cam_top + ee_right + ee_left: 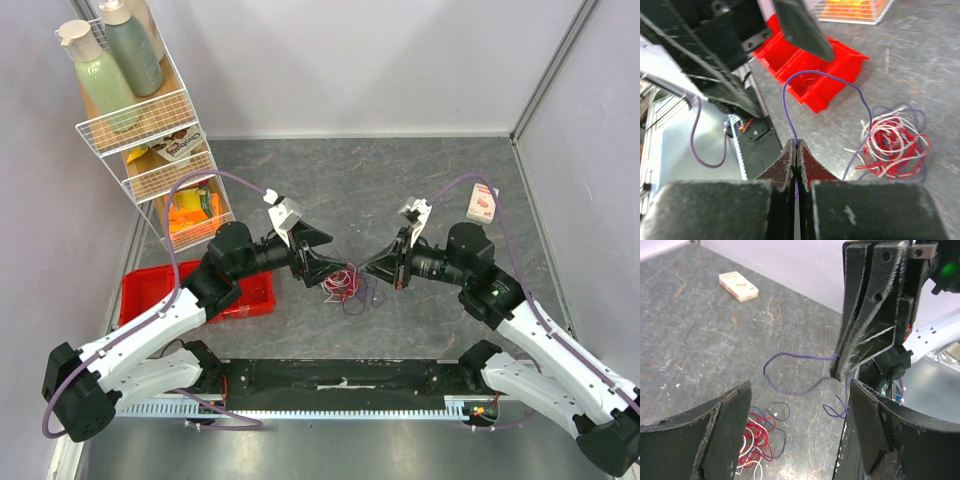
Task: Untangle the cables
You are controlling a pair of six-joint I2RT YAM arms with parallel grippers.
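Cables [895,145] lie as a red, white and purple heap in the middle of the table [350,180]; the left wrist view cuts off the lower part of the heap. The left gripper [800,430] has its fingers spread wide, and the right gripper [796,150] pinches one purple strand [825,75], its end hanging below the pads.
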